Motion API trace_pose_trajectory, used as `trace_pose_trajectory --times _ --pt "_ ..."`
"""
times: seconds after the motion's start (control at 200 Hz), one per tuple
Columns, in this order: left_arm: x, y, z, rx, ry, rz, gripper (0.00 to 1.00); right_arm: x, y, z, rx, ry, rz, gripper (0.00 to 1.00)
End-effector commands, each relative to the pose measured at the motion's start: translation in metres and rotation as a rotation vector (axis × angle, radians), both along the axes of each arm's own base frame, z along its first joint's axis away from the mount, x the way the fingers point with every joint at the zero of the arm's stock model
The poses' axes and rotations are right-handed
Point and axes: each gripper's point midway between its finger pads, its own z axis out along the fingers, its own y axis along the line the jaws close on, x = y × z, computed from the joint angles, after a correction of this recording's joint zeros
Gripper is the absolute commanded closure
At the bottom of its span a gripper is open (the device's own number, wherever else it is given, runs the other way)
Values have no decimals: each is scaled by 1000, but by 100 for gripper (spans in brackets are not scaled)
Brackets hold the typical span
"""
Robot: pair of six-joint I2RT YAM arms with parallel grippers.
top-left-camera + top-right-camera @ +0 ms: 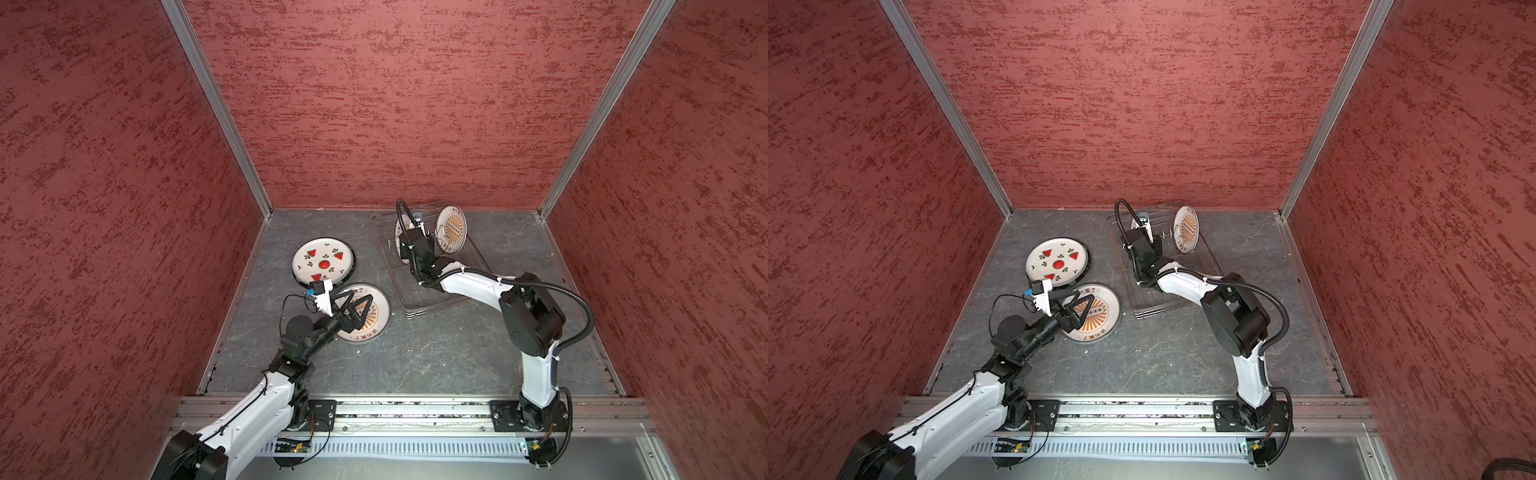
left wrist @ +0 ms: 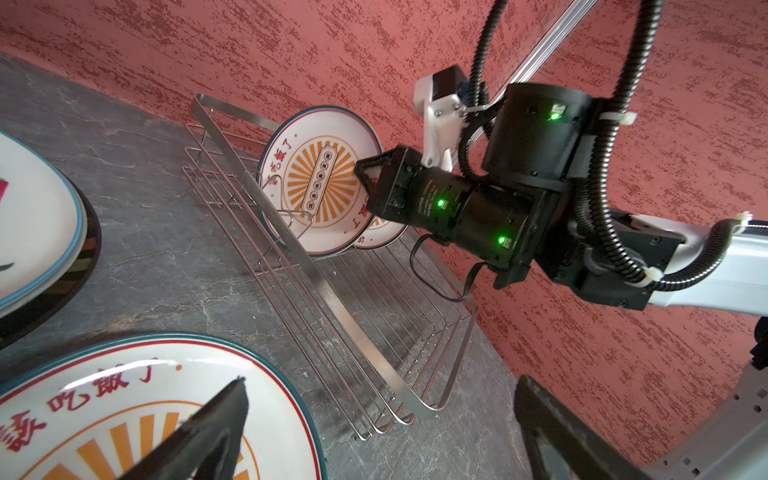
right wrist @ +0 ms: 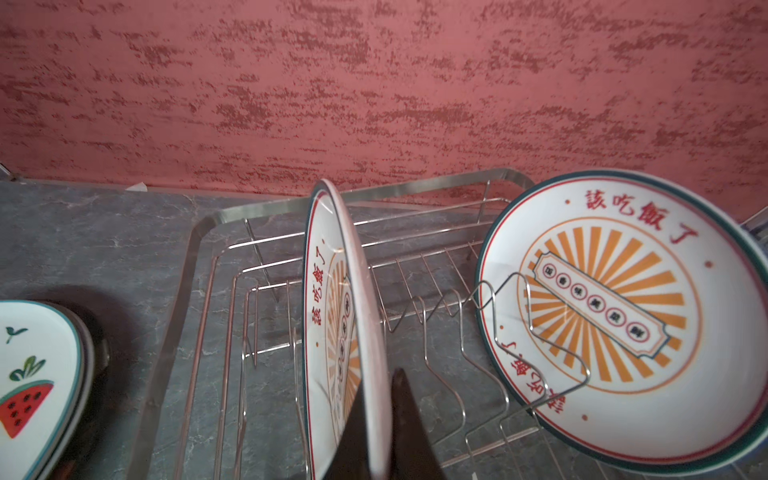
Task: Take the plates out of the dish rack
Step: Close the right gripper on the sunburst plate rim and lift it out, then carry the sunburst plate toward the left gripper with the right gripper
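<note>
The silver wire dish rack (image 1: 419, 309) (image 3: 195, 249) stands at the back, right of the middle. Two orange sunburst plates stand on edge in it. My right gripper (image 3: 376, 386) is shut on the rim of the left sunburst plate (image 3: 332, 291) (image 2: 320, 178). The right sunburst plate (image 1: 452, 228) (image 3: 602, 316) leans against a wire prong. My left gripper (image 1: 360, 296) (image 2: 380, 386) hangs open above a third sunburst plate (image 1: 376, 316) (image 2: 124, 395) lying flat on the table. A watermelon plate (image 1: 324, 259) (image 1: 1057, 262) lies flat further left.
The watermelon plate rests on top of a dark-rimmed plate (image 1: 351, 272). Red walls close in the grey table on three sides, and the rack stands near the back wall. The arms' mounting rail (image 1: 415, 415) runs along the front edge.
</note>
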Motion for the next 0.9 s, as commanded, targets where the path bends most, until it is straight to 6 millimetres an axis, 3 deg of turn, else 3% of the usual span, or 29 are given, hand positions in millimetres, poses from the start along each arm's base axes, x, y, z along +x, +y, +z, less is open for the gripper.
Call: trace_pose_trajectory --times 0.0,0.471,0.686,0.701,0.892 --pt "-1 2 -2 -5 1 10 1 -3 -6 67 69 -148 -22 92" --pt "-3 7 0 -7 -14 35 1 -50 -33 108 154 -254 14 93" --pt "-12 -1 5 -12 -43 -28 1 -90 -29 109 293 -241 207 93" --pt "-13 -2 6 -16 -45 -32 1 -96 -31 119 317 -258 224 93" --pt "-19 -3 11 -33 -68 -45 1 -142 -35 130 451 -284 420 93"
